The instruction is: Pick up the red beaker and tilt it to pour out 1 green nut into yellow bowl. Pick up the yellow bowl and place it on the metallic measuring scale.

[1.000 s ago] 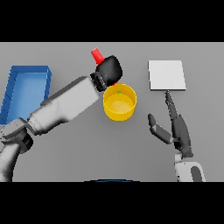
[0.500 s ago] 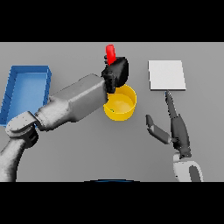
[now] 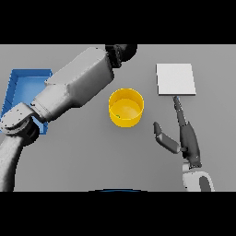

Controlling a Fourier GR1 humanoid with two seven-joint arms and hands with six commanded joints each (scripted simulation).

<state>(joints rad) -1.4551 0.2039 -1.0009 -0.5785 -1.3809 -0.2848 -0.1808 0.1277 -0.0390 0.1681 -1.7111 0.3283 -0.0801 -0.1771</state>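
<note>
At the left edge a blue tray (image 3: 14, 90) lies on the grey desk (image 3: 92, 156); the left arm covers its right part, and the inside of it that shows holds nothing. The left hand (image 3: 120, 51) is at the far edge of the view, partly cut off, so I cannot tell how its fingers are or if it holds something. The red beaker does not show anywhere. The yellow bowl (image 3: 126, 107) stands upright near the middle, with a small green nut (image 3: 118, 116) inside on its near left floor. To the far right lies the metallic measuring scale (image 3: 175, 79), flat and bare. The right hand (image 3: 183, 136) hovers near it, fingers straight, thumb spread, holding nothing.
</note>
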